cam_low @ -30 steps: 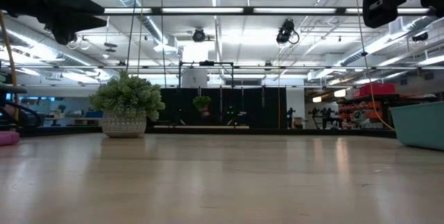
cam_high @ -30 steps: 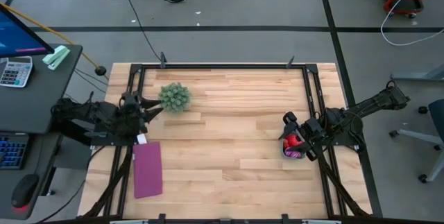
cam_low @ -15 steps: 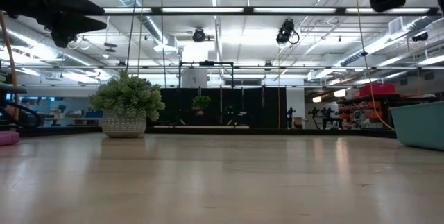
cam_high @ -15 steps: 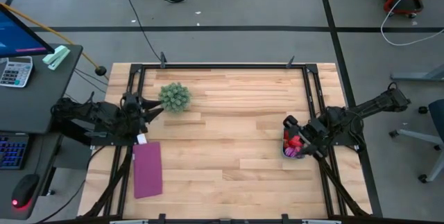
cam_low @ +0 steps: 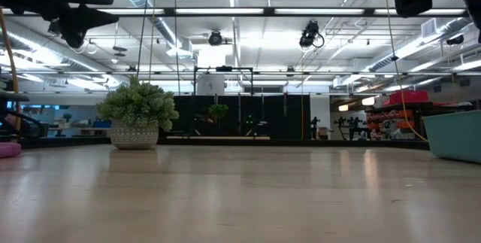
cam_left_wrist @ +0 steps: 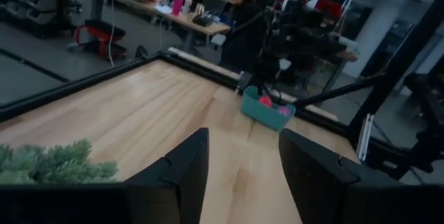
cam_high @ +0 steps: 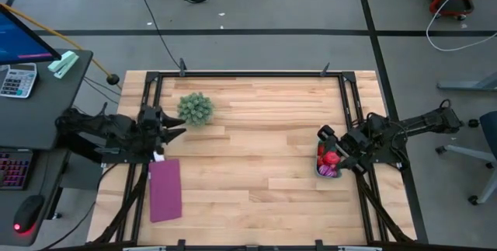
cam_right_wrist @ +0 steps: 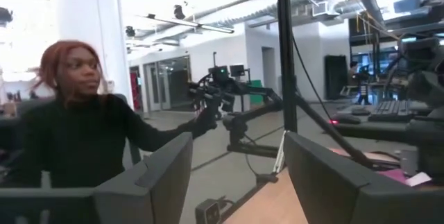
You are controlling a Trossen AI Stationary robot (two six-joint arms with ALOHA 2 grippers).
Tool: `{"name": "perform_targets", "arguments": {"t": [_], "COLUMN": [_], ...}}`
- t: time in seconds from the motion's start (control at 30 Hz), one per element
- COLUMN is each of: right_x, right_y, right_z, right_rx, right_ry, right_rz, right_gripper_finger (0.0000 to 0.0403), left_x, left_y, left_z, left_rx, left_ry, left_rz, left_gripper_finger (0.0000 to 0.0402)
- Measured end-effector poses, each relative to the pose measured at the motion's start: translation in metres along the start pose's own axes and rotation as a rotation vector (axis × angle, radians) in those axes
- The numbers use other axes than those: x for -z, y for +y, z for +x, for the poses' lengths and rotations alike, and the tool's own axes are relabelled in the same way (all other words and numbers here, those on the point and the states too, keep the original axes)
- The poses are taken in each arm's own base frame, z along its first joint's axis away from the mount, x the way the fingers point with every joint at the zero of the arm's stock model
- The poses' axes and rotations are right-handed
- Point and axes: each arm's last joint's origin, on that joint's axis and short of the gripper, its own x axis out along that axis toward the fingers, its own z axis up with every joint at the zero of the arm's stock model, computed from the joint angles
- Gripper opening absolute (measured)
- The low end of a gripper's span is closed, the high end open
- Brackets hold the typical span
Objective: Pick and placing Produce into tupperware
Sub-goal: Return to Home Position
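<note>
The teal tupperware [cam_high: 325, 165] stands near the table's right edge, and its side wall [cam_low: 455, 135] shows at the right in the low view. Red and pink produce [cam_high: 329, 159] lies inside it; the left wrist view shows the pieces [cam_left_wrist: 267, 102] from afar in the tub [cam_left_wrist: 266, 112]. My right gripper [cam_high: 321, 133] hangs open above the tub's far end and touches nothing; its fingers [cam_right_wrist: 238, 141] point level across the table. My left gripper [cam_high: 178, 130] is open in the air near the left edge, beside the green plant ball [cam_high: 195, 108].
The potted green plant [cam_low: 136, 113] stands at the far left of the table. A flat purple mat [cam_high: 165, 189] lies near the left near corner. A black frame [cam_high: 256, 74] runs round the table. A person [cam_right_wrist: 76, 127] sits beyond the table's near side.
The right arm's rear links have drawn back toward the table's right edge while its gripper stayed above the tub, a little higher in the low view. The left gripper has also shifted slightly. The tub and produce have not moved.
</note>
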Motion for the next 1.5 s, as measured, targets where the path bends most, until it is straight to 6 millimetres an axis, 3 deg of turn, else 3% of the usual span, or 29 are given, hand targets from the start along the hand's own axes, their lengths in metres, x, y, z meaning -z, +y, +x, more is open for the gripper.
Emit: {"name": "perform_targets", "arguments": {"t": [0.3, 0.73, 0.97, 1.23, 1.5], "right_x": [0.010, 0.010, 0.020, 0.022, 0.029], "right_y": [-0.001, -0.001, -0.003, -0.005, -0.006], "right_z": [-0.003, -0.003, -0.003, -0.004, -0.005], "right_rx": [0.007, 0.006, 0.037, 0.087, 0.096], "right_ry": [0.025, 0.024, 0.109, 0.125, 0.195], "right_rz": [-0.005, 0.003, 0.013, -0.001, -0.028], "right_gripper_finger": [0.0236, 0.0236, 0.0236, 0.0236, 0.0236], "left_x": [0.002, 0.004, 0.004, 0.038, 0.055], "left_y": [-0.007, -0.001, 0.000, 0.005, 0.010], "left_z": [0.013, 0.005, 0.005, 0.019, 0.022], "left_rx": [-0.011, -0.033, -0.054, -0.005, -0.005], "left_ry": [0.023, 0.032, 0.024, -0.060, -0.061], "left_rz": [0.086, 0.071, 0.087, 0.125, 0.128], "left_gripper_finger": [0.0183, 0.0177, 0.0182, 0.0177, 0.0184]}}
